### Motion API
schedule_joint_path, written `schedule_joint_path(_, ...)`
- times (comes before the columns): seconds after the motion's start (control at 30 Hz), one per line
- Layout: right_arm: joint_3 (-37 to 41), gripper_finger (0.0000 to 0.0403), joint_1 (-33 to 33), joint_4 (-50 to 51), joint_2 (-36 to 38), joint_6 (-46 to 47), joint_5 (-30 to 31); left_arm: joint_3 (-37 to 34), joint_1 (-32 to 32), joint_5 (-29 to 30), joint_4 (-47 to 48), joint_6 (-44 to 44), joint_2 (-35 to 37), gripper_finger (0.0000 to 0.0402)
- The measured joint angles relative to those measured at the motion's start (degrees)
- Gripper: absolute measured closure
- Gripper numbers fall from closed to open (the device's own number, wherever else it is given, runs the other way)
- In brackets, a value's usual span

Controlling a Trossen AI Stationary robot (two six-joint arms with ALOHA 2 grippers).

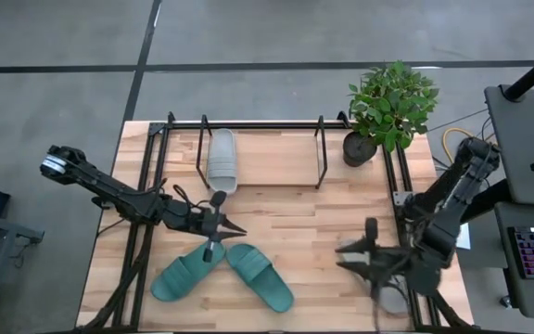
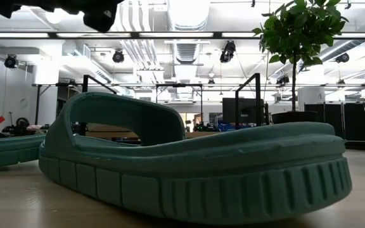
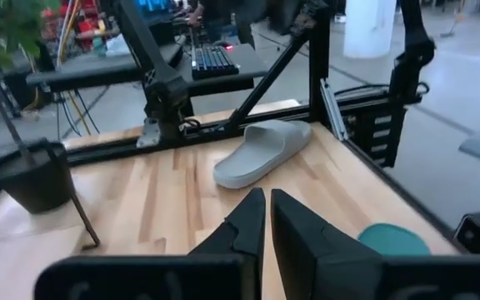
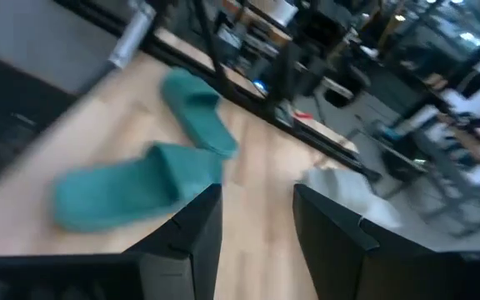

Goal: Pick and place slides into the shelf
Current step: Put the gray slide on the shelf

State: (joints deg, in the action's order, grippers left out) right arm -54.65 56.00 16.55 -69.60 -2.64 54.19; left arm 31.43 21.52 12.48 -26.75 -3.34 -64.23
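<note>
Two teal slides (image 1: 188, 269) (image 1: 260, 276) lie soles down on the near middle of the table; one fills the low view (image 2: 189, 164). One grey slide (image 1: 222, 160) lies in the shelf (image 1: 260, 124), beside its left upright loop. The other grey slide (image 3: 261, 152) rests on the table near the right edge, partly hidden under my right gripper in the high view (image 1: 389, 301). My left gripper (image 1: 235, 228) is shut and hovers above the teal pair, pointing right. My right gripper (image 1: 352, 255) is open, blurred, above the table's near right part, pointing left.
A potted plant (image 1: 387, 107) stands at the far right corner beside the shelf. Black arm frames (image 1: 151, 186) (image 1: 399, 181) run along both table sides. Bare wood (image 1: 304, 218) lies between the shelf and the teal slides.
</note>
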Motion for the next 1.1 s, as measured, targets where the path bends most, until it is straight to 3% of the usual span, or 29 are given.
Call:
schedule_joint_path(0.27, -5.78, 0.0264, 9.46, 13.91, 0.07, 19.47, -0.62, 0.10, 0.02, -0.16, -0.04, 3.46, -0.17, 0.0393)
schedule_joint_path(0.43, -5.91, 0.0264, 13.48, 23.66, -0.09, 39.87, -14.61, 0.14, -0.02, -0.21, -0.07, 3.47, -0.33, 0.0393)
schedule_joint_path(0.53, -3.78, 0.0264, 15.21, 25.39, -0.09, 48.94, -19.15, 0.14, -0.02, -0.23, 0.16, 3.48, -0.79, 0.0393)
schedule_joint_path(0.77, -0.10, 0.0264, 16.27, 25.21, -0.09, 59.27, -28.01, 0.19, -0.02, -0.23, -0.85, 3.52, -1.94, 0.0393)
schedule_joint_path(1.0, 2.26, 0.0264, 14.92, 25.29, -0.08, 58.76, -28.96, 0.23, -0.03, -0.21, -1.77, 3.14, -3.47, 0.0393)
schedule_joint_path(1.1, 2.41, 0.0264, 11.59, 26.64, 0.35, 60.42, -33.18, 0.23, -0.04, -0.04, -2.20, 3.02, -4.31, 0.0393)
